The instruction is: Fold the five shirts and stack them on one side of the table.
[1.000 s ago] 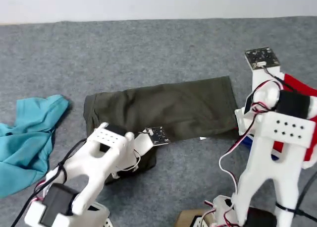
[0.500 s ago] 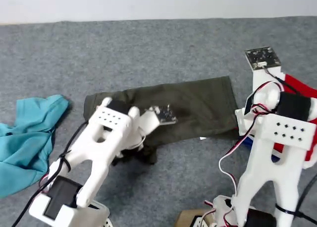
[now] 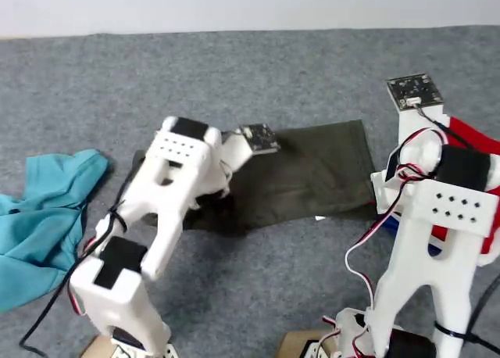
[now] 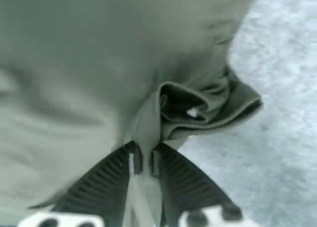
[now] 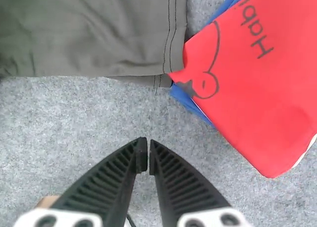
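Spread shirt (image 3: pixel 312 170) lies between a crumpled shirt (image 3: pixel 43 217), left, and folded shirts (image 3: pixel 473 137), right.

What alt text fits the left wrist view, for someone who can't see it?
The left pincer is shut on a pinched fold of the olive shirt, whose cloth spreads beyond it. A bunched hem sits beside the fold, with the grey table past it.

White printed shells on left arm (image 3: pixel 168 194) and right arm (image 3: pixel 437 217), black servos, ribbed black fingers (image 5: pixel 119 180), red/white/black cables (image 3: pixel 394 174) behind wrist.
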### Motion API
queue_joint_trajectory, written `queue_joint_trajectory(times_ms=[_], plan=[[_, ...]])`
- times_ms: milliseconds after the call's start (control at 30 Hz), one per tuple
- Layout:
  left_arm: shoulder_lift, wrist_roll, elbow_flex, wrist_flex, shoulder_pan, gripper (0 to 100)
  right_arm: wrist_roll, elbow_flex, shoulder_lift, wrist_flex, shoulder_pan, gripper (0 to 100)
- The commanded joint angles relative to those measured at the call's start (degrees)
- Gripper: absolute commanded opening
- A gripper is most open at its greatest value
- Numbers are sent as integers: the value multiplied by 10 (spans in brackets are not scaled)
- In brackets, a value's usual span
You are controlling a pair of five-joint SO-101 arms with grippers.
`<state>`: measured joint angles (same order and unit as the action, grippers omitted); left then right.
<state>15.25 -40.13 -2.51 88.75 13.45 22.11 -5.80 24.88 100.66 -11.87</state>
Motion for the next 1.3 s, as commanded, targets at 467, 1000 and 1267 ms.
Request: queue_joint_trajectory(times_ms=[467,1000,1267], plan=[[147,-25,216,-25,-81,116,-1,-48,15,22,-6,9],[138,-50,394,120,-84,30,-1,-47,15,15,-6,9],[-25,-66,60,112,-68,22,-1,-47,15,14,-6,9]])
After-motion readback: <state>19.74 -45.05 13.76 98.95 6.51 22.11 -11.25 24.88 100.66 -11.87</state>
